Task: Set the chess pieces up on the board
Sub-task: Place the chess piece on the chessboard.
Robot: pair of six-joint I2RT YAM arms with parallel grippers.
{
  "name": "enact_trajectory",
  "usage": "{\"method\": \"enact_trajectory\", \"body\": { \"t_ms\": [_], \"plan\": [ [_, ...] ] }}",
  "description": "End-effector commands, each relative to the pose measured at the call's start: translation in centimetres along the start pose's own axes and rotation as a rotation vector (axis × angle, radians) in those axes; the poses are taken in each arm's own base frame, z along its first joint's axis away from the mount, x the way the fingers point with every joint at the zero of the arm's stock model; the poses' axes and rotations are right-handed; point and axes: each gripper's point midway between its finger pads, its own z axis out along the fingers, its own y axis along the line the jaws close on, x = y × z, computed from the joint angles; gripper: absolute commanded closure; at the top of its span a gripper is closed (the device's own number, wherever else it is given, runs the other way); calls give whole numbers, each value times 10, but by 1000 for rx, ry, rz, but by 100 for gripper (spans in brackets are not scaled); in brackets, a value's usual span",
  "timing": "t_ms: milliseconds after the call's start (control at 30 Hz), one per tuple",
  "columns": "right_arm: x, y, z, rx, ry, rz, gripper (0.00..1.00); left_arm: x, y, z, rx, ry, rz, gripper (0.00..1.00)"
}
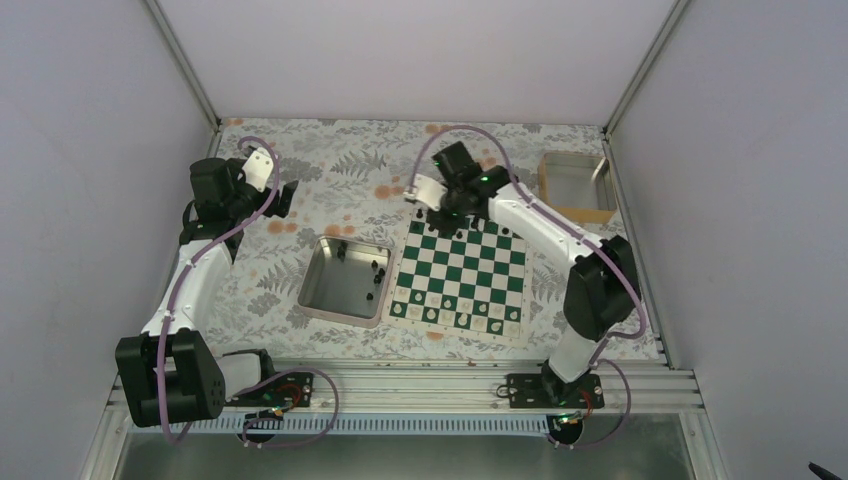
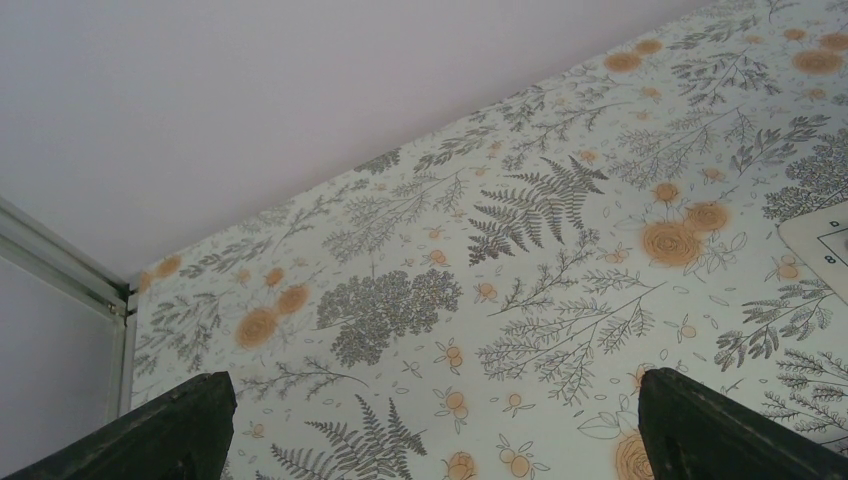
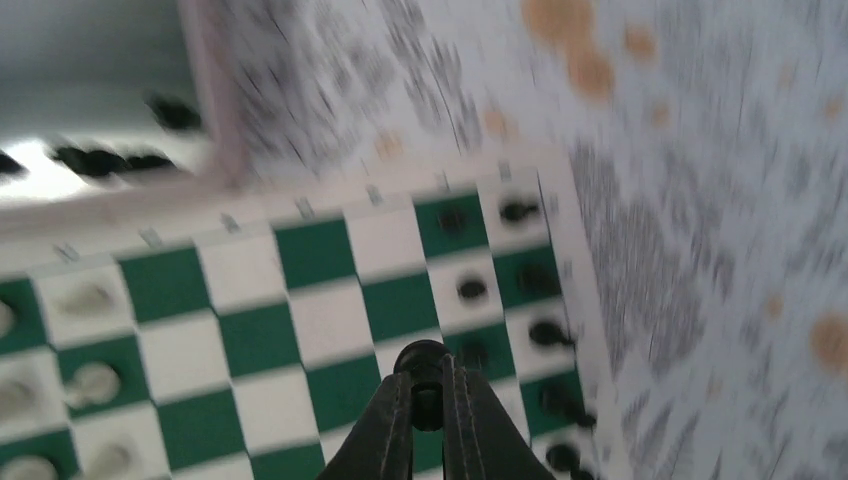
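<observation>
The green and white board (image 1: 462, 275) lies right of centre. My right gripper (image 1: 447, 214) hangs over its far left corner and is shut on a black chess piece (image 3: 423, 372), held above the board (image 3: 260, 340). Several black pieces (image 3: 470, 289) stand along the far rows, also seen from above (image 1: 437, 229). Pale pieces (image 1: 470, 318) line the near rows. More black pieces (image 1: 378, 272) lie in the metal tray (image 1: 342, 304). My left gripper (image 1: 291, 197) is open and empty over the tablecloth, its fingertips (image 2: 690, 425) wide apart.
An open box (image 1: 575, 187) stands at the far right corner. The floral cloth (image 2: 520, 260) covers the table. Frame posts and walls close in the left, right and back. The board's corner (image 2: 825, 245) shows at the right of the left wrist view.
</observation>
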Motion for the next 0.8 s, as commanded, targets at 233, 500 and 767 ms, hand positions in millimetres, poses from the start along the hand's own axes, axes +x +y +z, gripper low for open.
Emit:
{"method": "enact_trajectory", "body": {
  "t_ms": [233,500,767],
  "plan": [
    [125,-37,8,47,107,262,94,-5,1,-1,3,-15,1,0],
    [150,-40,32,25,147,299,94,-5,1,-1,2,-15,1,0],
    [158,-49,46,19,155,314,94,-5,1,-1,3,-13,0,0]
  ]
}}
